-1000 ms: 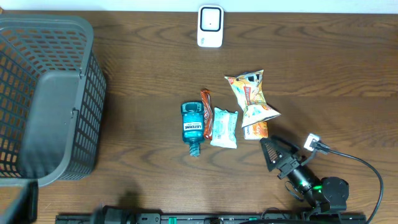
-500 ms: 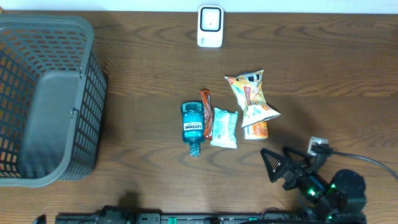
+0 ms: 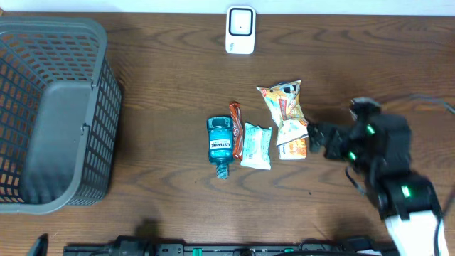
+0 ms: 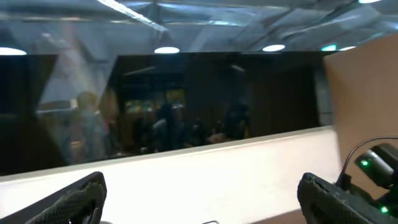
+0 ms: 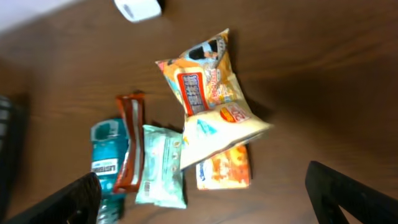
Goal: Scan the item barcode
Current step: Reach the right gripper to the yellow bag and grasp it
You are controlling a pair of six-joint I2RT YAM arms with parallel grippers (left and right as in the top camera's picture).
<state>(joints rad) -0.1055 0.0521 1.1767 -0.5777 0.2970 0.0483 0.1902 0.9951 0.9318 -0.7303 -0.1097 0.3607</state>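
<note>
The right gripper (image 3: 315, 138) hangs just beside the orange snack bag (image 3: 292, 148), its jaws wide open and empty. The left gripper (image 4: 202, 199) has open jaws too. The white scanner (image 3: 240, 30) sits well apart on the table (image 3: 163, 85).

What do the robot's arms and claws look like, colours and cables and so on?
The right arm is mostly black and blocky, dotted with small green lights, and its lowest section is white. A thin cable trails from it. The right claw is black. The left claw has two black, rough-textured fingers.
</note>
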